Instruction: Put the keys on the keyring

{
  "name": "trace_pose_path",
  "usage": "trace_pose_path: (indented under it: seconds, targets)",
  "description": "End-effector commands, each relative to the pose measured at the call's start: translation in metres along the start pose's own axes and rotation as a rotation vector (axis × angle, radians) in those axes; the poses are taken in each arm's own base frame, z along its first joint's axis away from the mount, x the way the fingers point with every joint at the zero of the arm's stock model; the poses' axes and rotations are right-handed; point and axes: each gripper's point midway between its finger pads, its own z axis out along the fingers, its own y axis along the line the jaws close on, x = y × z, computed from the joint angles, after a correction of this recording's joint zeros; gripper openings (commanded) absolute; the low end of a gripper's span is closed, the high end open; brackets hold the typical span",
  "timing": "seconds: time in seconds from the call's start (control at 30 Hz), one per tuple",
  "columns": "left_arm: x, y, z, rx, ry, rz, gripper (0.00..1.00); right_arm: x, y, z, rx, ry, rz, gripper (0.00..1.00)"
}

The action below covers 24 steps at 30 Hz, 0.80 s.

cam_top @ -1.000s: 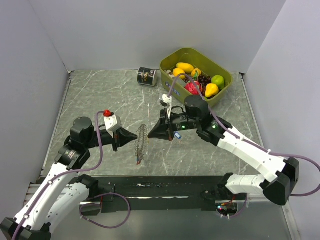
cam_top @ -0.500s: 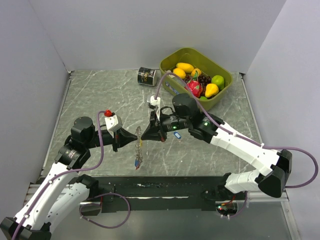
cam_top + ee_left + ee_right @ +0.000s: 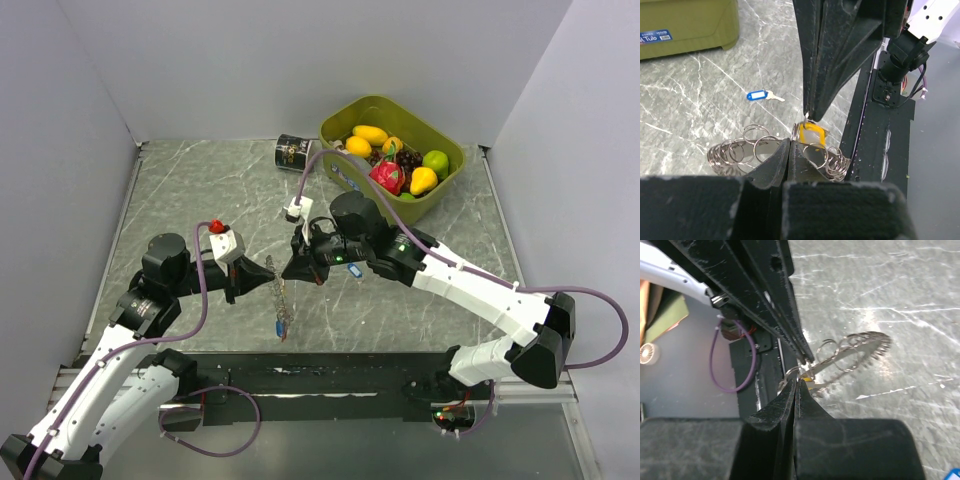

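Observation:
The keyring (image 3: pixel 284 298), a coil of silvery loops, hangs edge-on above the table with my left gripper (image 3: pixel 272 279) shut on its upper part. In the left wrist view the coil (image 3: pixel 740 150) spreads out on both sides of the shut jaws (image 3: pixel 790 142). My right gripper (image 3: pixel 288 272) meets it tip to tip, shut on a key with a yellow tag (image 3: pixel 812 136). That tag (image 3: pixel 810 383) touches the ring's loops (image 3: pixel 855 347) just past the right gripper (image 3: pixel 799 381). Small coloured tags (image 3: pixel 280 327) dangle at the ring's lower end. A blue-tagged key (image 3: pixel 357 270) lies on the table under the right arm.
A green bin (image 3: pixel 455 165) of toy fruit stands at the back right, with a black can (image 3: pixel 294 153) lying to its left. The black base rail (image 3: pixel 330 375) runs along the near edge. The blue-tagged key (image 3: pixel 760 95) lies on the marble-patterned table.
The right arm has swung left with the yellow-tagged key until its tip meets the left gripper at the keyring. The ring has swayed slightly; the left arm has held its place.

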Motion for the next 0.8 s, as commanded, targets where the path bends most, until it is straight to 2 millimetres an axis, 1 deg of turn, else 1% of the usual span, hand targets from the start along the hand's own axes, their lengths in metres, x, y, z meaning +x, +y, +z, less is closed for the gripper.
trace_pose_path:
  seconds: [0.0,0.03,0.37,0.77]
  targets:
    - [-0.031,-0.007,-0.003,0.024,-0.068,0.081,0.01,-0.028,0.002,-0.008,0.03,-0.067,-0.053,0.0]
    - [-0.031,-0.007,-0.003,0.024,-0.068,0.081,0.01,-0.028,0.001,-0.007,0.03,-0.065,-0.078,0.0]
    - [-0.031,-0.008,-0.003,0.029,-0.069,0.074,0.01,-0.028,0.008,0.0,-0.004,-0.042,-0.098,0.0]
    - [-0.031,-0.008,-0.003,0.027,-0.073,0.071,0.01,-0.026,0.005,0.004,0.016,-0.026,-0.101,0.0]
